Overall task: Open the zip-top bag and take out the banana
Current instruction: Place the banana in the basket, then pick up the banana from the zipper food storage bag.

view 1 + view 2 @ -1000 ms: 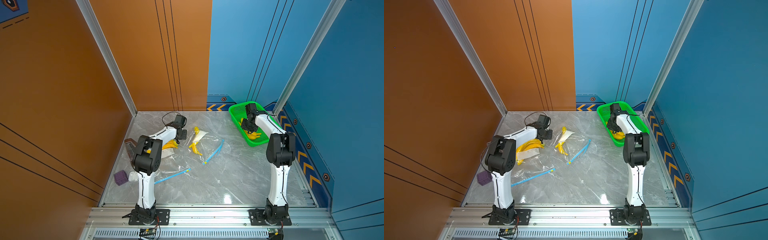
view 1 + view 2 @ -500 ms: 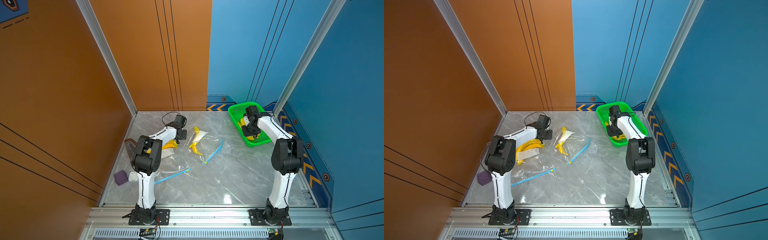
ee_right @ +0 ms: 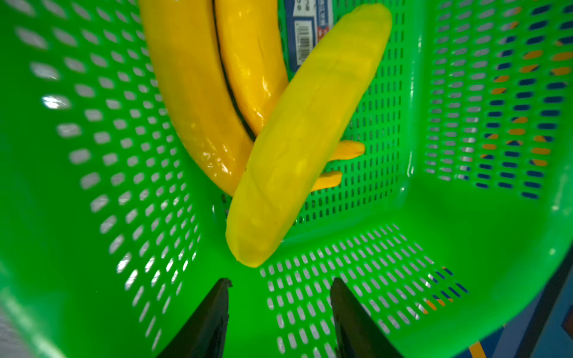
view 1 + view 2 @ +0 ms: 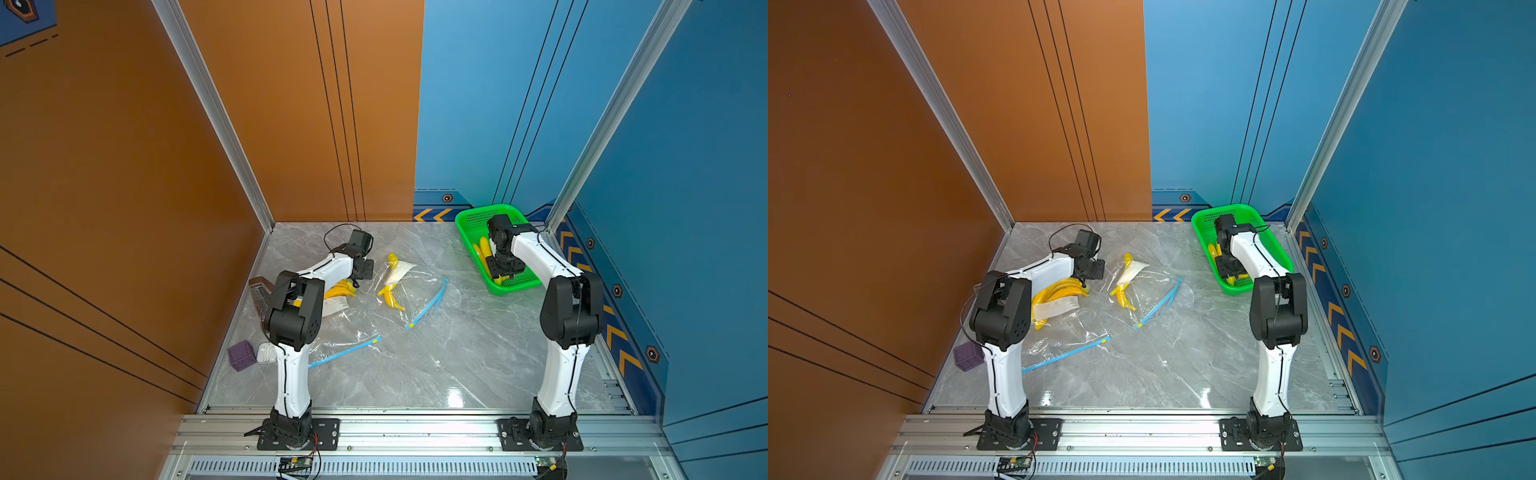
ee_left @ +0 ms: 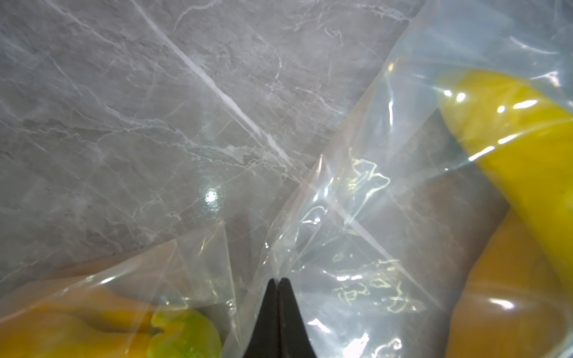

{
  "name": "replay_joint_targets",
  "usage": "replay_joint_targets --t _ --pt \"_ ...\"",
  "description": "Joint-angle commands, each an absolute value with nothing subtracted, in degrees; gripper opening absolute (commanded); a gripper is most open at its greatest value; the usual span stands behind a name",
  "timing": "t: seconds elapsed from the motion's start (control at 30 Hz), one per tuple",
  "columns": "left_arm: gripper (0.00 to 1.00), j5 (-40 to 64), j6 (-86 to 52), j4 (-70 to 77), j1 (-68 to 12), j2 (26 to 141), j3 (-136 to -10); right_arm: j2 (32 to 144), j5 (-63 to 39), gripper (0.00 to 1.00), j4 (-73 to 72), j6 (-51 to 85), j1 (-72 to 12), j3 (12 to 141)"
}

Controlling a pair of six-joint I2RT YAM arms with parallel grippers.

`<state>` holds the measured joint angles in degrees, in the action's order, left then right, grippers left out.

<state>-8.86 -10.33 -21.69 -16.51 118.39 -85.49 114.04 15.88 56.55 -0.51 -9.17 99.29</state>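
The banana lies loose in the green basket at the surface's far right corner, so the right fingers, spread wide and empty, should lift straight up, clear of the mesh walls. The left fingers, pinched shut on the zip-top bag, need not move. The banana's long axis runs roughly along the basket's length, crossing two other bananas, blunt end toward the basket's near wall
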Motion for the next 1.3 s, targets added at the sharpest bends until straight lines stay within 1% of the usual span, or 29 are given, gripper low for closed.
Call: replay_joint_targets --t 0.0,0.1,0.13,0.23,0.3,0.33,0.5,0.6,0.67,0.9,1.07,1.27 --pt "0.0 -8.89 -9.67 -22.87 -16.65 116.53 -85.43 103.09 20.71 0.58 55.56 5.99 -13.84 96.16" --pt "0.0 -8.65 -9.58 -22.85 -16.79 116.29 -85.27 94.98 14.32 0.6 47.69 8.19 -18.11 87.85" --pt "0.0 -8.7 -9.54 -22.87 -16.79 116.17 -85.1 92.57 10.48 0.59 44.63 9.51 -19.07 84.13" --pt "0.0 -8.19 -9.32 -22.86 -16.87 115.84 -84.91 88.1 -1.39 0.54 34.23 13.72 -20.12 73.24" --pt "0.0 -7.74 -9.25 -22.85 -17.02 115.84 -84.91 87.36 -8.81 0.5 28.19 15.17 -20.79 67.2" --pt "0.0 -7.55 -9.24 -22.86 -17.18 115.84 -84.99 87.36 -10.36 0.48 25.75 15.35 -21.67 64.92" --pt "0.0 -7.59 -9.14 -22.83 -18.09 116.04 -85.56 90.02 -10.48 0.46 17.45 16.57 -26.48 58.57" --pt "0.0 -7.73 -9.23 -22.85 -18.53 116.36 -85.78 93.78 -8.84 0.43 15.96 16.21 -29.73 58.23" --pt "0.0 -7.77 -9.23 -22.87 -18.84 116.61 -86.02 95.06 -8.18 0.43 12.52 16.18 -31.41 57.11" --pt "0.0 -7.97 -9.15 -22.94 -19.94 117.15 -86.3 100.05 -6.02 0.42 8.46 15.31 -34.05 57.43" --pt "0.0 -8.29 -8.97 -22.89 -21.13 117.6 -86.14 99.87 -6.85 0.42 4.58 13.88 -36.3 56.17" --pt "0.0 -10.17 -8.88 -22.9 -21.28 117.7 -85.53 96.57 -0.88 0.42 6.54 14.74 -38.1 53.69"
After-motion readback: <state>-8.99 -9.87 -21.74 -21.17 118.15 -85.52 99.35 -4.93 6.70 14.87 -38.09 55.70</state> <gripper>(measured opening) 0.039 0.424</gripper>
